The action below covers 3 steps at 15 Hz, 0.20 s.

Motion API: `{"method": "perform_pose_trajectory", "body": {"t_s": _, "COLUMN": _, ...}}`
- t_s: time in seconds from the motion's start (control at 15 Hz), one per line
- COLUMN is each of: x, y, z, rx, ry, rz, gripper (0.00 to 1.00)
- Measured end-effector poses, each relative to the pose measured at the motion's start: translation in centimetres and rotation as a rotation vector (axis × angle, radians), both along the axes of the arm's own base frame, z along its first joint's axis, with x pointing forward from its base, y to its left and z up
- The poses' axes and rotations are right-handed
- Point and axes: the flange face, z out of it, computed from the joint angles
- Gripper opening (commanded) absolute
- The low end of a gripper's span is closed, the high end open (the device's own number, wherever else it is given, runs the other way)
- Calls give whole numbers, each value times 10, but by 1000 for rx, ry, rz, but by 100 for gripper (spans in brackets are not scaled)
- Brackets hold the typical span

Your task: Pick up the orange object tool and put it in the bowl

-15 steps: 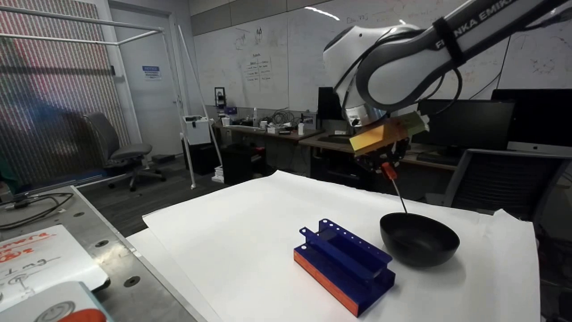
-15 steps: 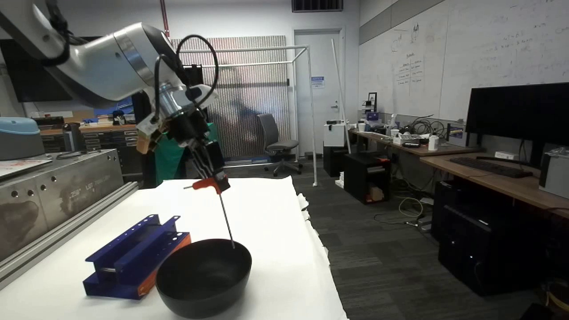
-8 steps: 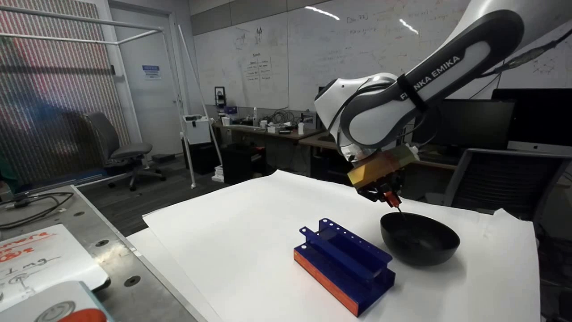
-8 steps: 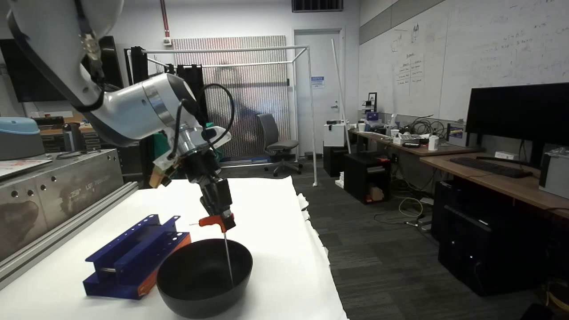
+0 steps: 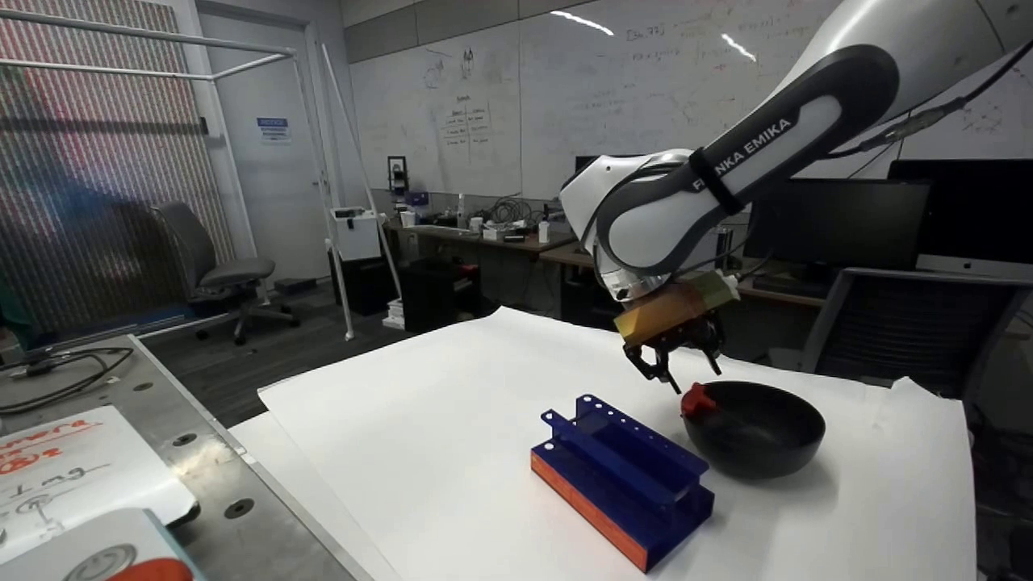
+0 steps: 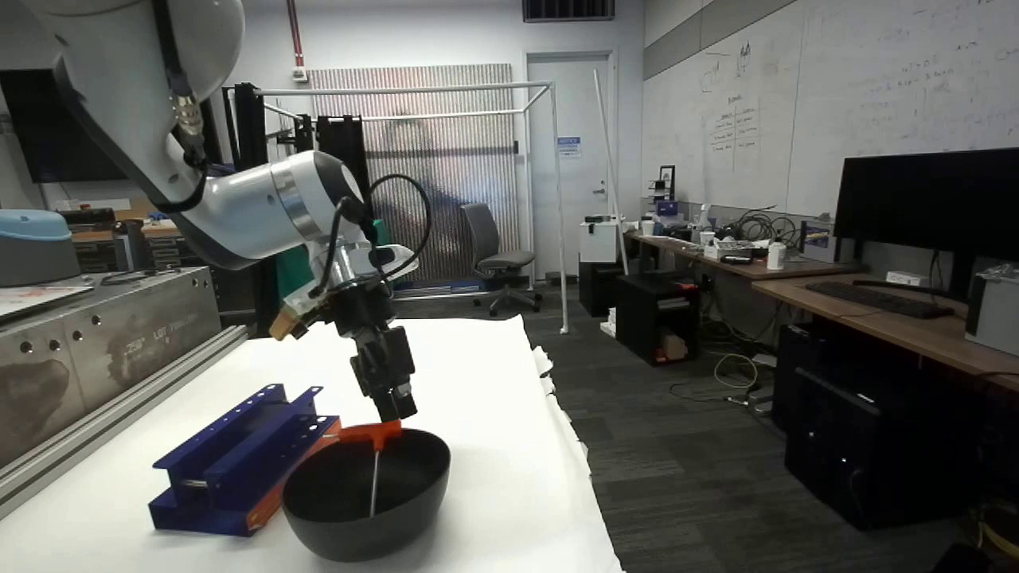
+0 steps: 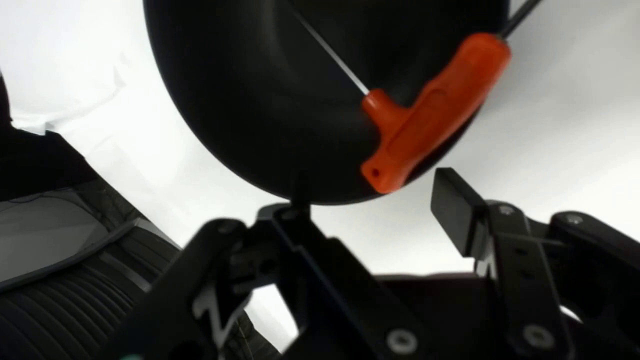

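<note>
The orange object tool (image 7: 432, 112), a T-handled key with a thin metal shaft, leans in the black bowl (image 6: 414, 521). Its handle lies at the bowl's rim in both exterior views, and the long shaft slants down inside. A short metal end pokes out past the rim. Just above the handle, my gripper (image 5: 698, 382) has its fingers spread apart. In the wrist view, only white table shows between the finger pads (image 7: 452, 212), and the orange handle lies beyond them, free of both. The left finger in that view is dark and blurred at its tip.
Close beside the bowl stands the blue rack (image 5: 621, 472) with an orange side strip. White paper (image 5: 420, 436) covers the table. A metal bench (image 6: 103, 334) runs along one side, and an office chair (image 5: 920, 339) stands beyond the table edge.
My gripper has come down over the bowl with the tool, then opened and let it go. The orange handle has dropped from the fingers to the rim, and the shaft now rests inside.
</note>
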Motion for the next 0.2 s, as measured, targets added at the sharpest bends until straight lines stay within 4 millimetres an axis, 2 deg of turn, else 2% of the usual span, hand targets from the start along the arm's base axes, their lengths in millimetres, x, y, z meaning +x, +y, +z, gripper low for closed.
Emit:
{"method": "perform_pose_trajectory", "body": {"t_s": 0.07, "x": 3, "y": 2, "z": 6, "rx": 39, "ry": -19, "rz": 9, "gripper": 99}}
{"method": "perform_pose_trajectory", "body": {"t_s": 0.2, "x": 8, "y": 4, "z": 31, "rx": 117, "ry": -79, "rz": 31, "gripper": 100}}
